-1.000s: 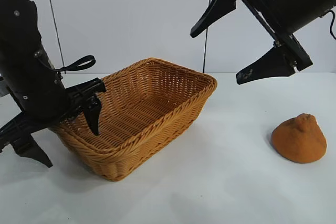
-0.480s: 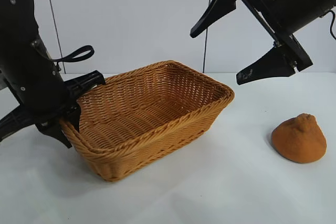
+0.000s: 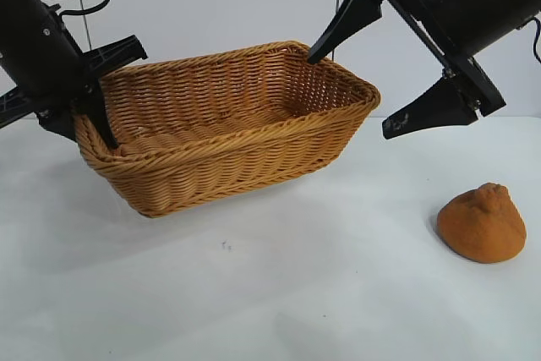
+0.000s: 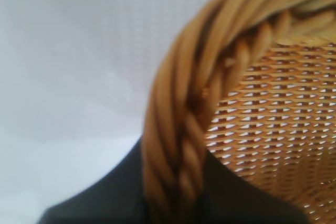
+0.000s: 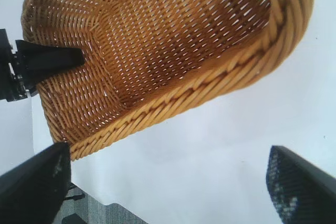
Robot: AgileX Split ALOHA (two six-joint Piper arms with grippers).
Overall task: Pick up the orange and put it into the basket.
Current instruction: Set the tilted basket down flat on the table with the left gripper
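Observation:
The wicker basket (image 3: 254, 137) hangs tilted above the white table, its left end raised. My left gripper (image 3: 89, 112) is shut on the braided rim at that left end. In the left wrist view the rim (image 4: 178, 129) runs between the two dark fingers (image 4: 105, 203). The orange (image 3: 482, 223) sits alone on the table at the right, with nothing touching it. High above it and to its left, my right gripper (image 3: 350, 95) is wide open and empty, beside the basket's right corner. Its view looks down into the basket (image 5: 157, 40).
The white table (image 3: 296, 293) spreads in front of and under the basket. A pale wall stands behind. In the right wrist view the table's edge and a grey floor (image 5: 100, 213) show past the basket.
My left gripper has closed on the basket's rim and lifted it up, tilting and swinging the basket toward the right. The right arm and the orange have not moved.

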